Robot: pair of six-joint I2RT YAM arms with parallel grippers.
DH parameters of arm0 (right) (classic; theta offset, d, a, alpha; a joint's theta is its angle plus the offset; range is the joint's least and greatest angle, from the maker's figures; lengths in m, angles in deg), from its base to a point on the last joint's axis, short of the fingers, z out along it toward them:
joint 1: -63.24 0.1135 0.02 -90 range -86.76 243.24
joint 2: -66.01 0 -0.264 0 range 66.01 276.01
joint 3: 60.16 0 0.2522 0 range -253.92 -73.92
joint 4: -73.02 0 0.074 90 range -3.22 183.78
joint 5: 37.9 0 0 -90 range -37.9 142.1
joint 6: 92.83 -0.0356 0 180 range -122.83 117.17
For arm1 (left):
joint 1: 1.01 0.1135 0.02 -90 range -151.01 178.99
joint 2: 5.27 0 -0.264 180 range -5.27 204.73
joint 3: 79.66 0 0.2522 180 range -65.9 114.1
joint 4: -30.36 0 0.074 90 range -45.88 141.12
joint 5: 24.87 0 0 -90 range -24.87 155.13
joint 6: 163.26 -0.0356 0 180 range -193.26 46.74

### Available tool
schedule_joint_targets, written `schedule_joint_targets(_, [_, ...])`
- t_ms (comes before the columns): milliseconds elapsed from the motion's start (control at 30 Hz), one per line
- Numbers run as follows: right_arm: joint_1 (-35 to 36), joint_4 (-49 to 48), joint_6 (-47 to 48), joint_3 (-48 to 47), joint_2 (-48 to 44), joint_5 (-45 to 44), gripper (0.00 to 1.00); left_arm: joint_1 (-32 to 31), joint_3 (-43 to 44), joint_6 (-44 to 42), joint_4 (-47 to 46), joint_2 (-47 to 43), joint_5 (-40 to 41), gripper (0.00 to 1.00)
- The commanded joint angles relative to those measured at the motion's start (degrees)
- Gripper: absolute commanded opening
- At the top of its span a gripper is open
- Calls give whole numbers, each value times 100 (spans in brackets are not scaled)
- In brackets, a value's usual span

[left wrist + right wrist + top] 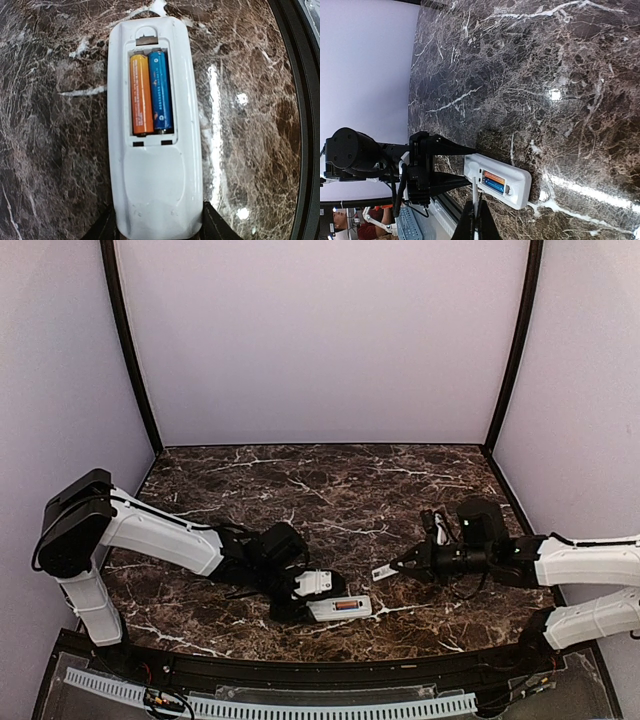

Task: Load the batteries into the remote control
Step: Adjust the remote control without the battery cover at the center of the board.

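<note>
Remote (340,608) lies left-right, back up, batteries (141,95) lengthwise inside. My left gripper (160,220) around its end, grip unclear; right gripper (398,566) pinches white cover (384,572), I think. Marble table (330,490), pale walls (320,340).

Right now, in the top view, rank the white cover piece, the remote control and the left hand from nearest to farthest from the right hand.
1. white cover piece: pinched in the right hand itself.
2. remote control: on the table, toward the near edge and to the left.
3. left hand: at the remote's far, left end.
</note>
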Motion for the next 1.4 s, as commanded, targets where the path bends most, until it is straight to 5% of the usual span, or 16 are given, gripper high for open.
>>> schedule_joint_targets(0, [-180,453,164,220,-325,-106,0,-92,313,144,-238,409,-74,31])
schedule_joint_targets(200, [-232,-12,27,518,-404,106,0,-195,841,76,-175,843,-39,32])
schedule_joint_targets(433, [-216,-746,-191,687,-75,316,0,-229,923,-38,-22,893,72,60])
schedule_joint_targets(733, [439,-1579,-684,830,434,-120,0,-222,371,75,-136,588,-179,65])
schedule_joint_targets(1367, [830,-2626,-1242,1097,1211,-561,0,-268,375,69,-254,719,-321,54])
